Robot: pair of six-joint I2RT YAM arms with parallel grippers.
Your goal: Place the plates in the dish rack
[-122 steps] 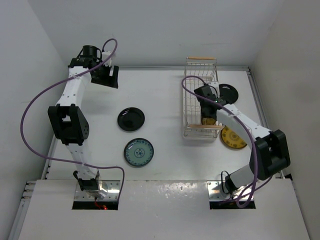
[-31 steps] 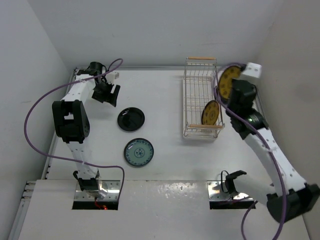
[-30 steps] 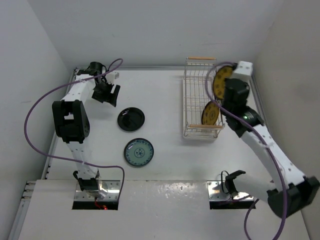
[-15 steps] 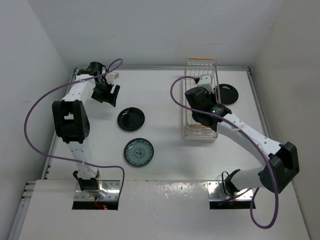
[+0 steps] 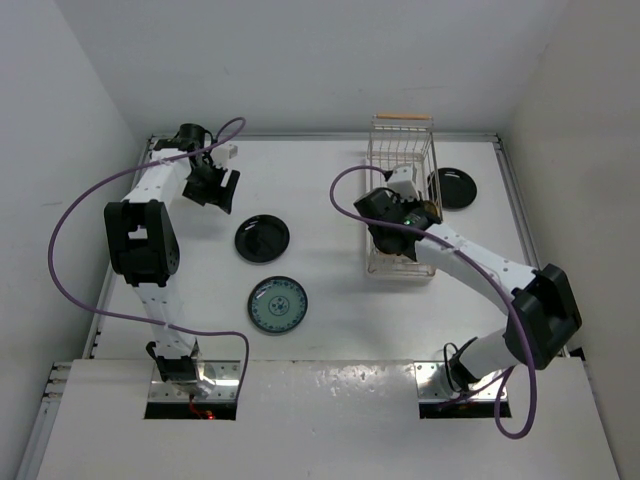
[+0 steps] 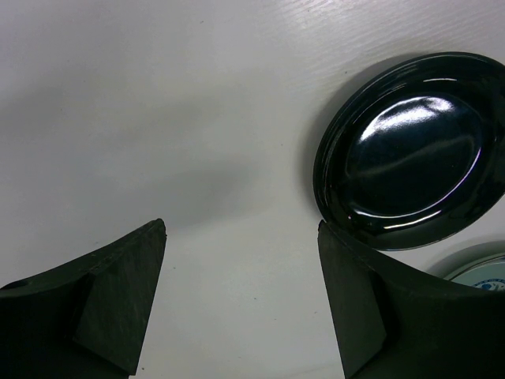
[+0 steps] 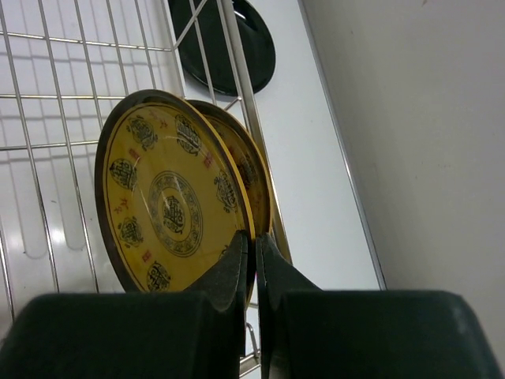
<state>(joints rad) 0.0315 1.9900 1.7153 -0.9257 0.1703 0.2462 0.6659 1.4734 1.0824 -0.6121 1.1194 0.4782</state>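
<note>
The white wire dish rack (image 5: 403, 119) stands at the back right. My right gripper (image 7: 254, 243) is shut on the rim of a mustard-yellow patterned plate (image 7: 158, 197), holding it upright inside the rack (image 7: 79, 96). Close behind it stands a second yellow plate (image 7: 251, 170). One black plate (image 5: 455, 187) lies on the table right of the rack. Another black plate (image 5: 262, 238) and the teal plate (image 5: 278, 304) lie at centre left. My left gripper (image 5: 214, 187) hovers open at the back left, with that black plate (image 6: 410, 150) ahead of its right finger.
White walls close in on the left, back and right; the right wall runs near the rack. The right arm's purple cable (image 5: 345, 185) loops left of the rack. The teal plate's edge (image 6: 481, 272) shows in the left wrist view.
My right arm has swung from above the rack's right side down into the rack with the yellow plate, which now stands in front of the other yellow one. The left arm has moved lower.
</note>
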